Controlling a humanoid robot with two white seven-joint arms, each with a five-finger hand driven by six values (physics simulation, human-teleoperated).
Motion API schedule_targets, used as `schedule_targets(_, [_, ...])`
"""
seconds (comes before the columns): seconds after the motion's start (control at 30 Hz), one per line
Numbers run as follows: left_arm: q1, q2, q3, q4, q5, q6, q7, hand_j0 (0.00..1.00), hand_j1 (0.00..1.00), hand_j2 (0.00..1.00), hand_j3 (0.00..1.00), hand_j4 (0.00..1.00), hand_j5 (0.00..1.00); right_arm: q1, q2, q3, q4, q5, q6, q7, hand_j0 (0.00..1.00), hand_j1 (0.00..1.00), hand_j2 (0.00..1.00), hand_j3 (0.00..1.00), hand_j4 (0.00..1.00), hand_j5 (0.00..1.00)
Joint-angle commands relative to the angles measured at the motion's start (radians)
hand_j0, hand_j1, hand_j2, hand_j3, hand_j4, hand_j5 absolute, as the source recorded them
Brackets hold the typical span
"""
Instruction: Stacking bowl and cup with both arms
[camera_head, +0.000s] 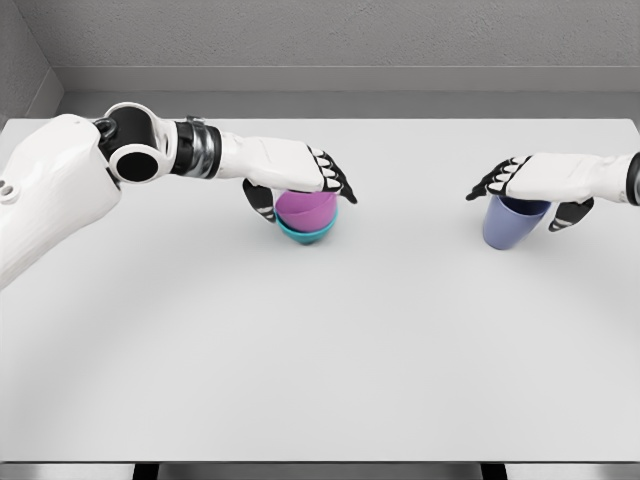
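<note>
The big white surface (320, 350) is flat and smooth, with a grey wall behind it. The task looks about half done, as best I can tell.

The left robot hand (300, 180) is hard and shiny white with black finger joints. It is wrapped over the top of a purple bowl (305, 208), fingers curled around it. The purple bowl sits inside a teal bowl (305, 233), so that part looks stacked. Both bowls are round, smooth and plain, like plastic. They stand left of the middle.

The right robot hand (530, 185) is open over the rim of a blue cup (512, 225). The cup is round, wide on top and narrower at the bottom. It stands well apart from the bowls, at the right side. It is not on the stack yet.
</note>
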Motion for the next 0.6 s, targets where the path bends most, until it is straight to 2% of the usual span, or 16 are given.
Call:
schedule_targets(0.0, [0.000, 0.003, 0.008, 0.000, 0.006, 0.002, 0.000, 1.00, 1.00, 1.00, 1.00, 1.00, 1.00, 0.000, -0.001, -0.001, 0.000, -0.004, 0.002, 0.000, 1.00, 1.00, 1.00, 1.00, 1.00, 1.00])
schedule_targets(0.1, [-0.003, 0.009, 0.017, -0.003, 0.019, 0.002, 0.000, 1.00, 1.00, 1.00, 1.00, 1.00, 1.00, 0.000, -0.004, -0.001, 0.000, -0.004, 0.002, 0.000, 1.00, 1.00, 1.00, 1.00, 1.00, 1.00])
schedule_targets(0.3, [0.009, 0.073, 0.111, -0.043, 0.029, 0.002, 0.004, 1.00, 1.00, 1.00, 1.00, 1.00, 1.00, 0.000, -0.003, -0.001, 0.000, -0.004, 0.002, 0.000, 1.00, 1.00, 1.00, 1.00, 1.00, 1.00])
schedule_targets(0.37, [0.031, 0.150, 0.142, -0.111, 0.066, 0.002, 0.007, 1.00, 1.00, 1.00, 1.00, 1.00, 1.00, 0.000, -0.003, -0.001, 0.000, -0.004, 0.002, 0.000, 1.00, 1.00, 1.00, 1.00, 1.00, 1.00])
schedule_targets(0.5, [0.124, 0.338, 0.273, -0.255, 0.183, 0.002, 0.014, 1.00, 1.00, 1.00, 1.00, 1.00, 1.00, 0.000, -0.004, -0.001, 0.000, -0.004, 0.002, 0.000, 1.00, 1.00, 1.00, 1.00, 1.00, 1.00])
schedule_targets(0.57, [0.167, 0.386, 0.329, -0.261, 0.210, 0.002, 0.016, 1.00, 1.00, 1.00, 1.00, 1.00, 1.00, 0.000, -0.003, -0.001, 0.000, -0.004, 0.002, 0.000, 1.00, 1.00, 1.00, 1.00, 1.00, 1.00])
